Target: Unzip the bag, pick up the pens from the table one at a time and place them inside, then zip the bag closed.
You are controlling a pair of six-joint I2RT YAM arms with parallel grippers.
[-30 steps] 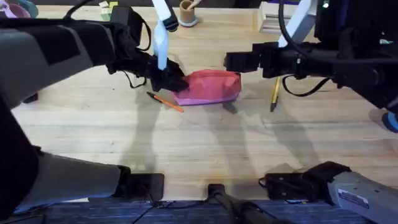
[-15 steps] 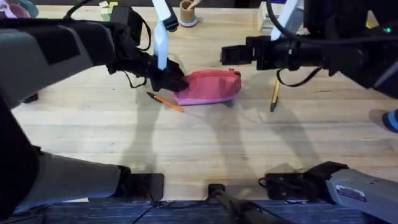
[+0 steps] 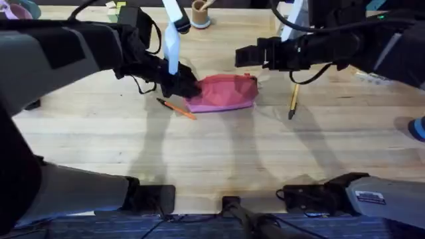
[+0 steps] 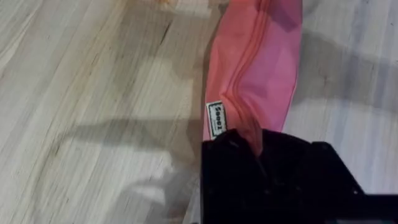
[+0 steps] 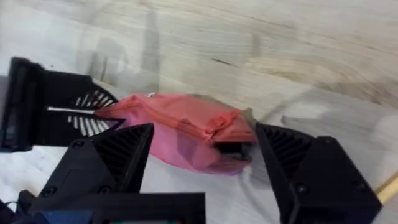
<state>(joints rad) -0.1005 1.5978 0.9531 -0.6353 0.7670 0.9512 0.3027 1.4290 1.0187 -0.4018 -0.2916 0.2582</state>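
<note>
The pink bag [image 3: 222,93] lies on the table [image 3: 212,153], its zipper [image 4: 249,68] running along the top. My left gripper [image 3: 184,86] is shut on the bag's left end; in the left wrist view the black fingers [image 4: 273,174] clamp the fabric beside a small label [image 4: 217,120]. My right gripper [image 3: 240,56] hangs open over the bag's right end; in the right wrist view the bag [image 5: 180,127] sits between its spread fingers [image 5: 118,155]. The orange pen [image 3: 176,108] lies just in front of the left gripper. To the right of the bag lies the yellow pen [image 3: 293,101].
A tan cup [image 3: 199,13] and a white stack [image 3: 287,20] stand along the far edge. A blue object [image 3: 417,129] sits at the right edge. The arms' bases and cables crowd the near edge of the table.
My right gripper has shifted slightly left and toward the far edge, staying open above the bag's right end. The left gripper, the bag and both pens have not moved.
</note>
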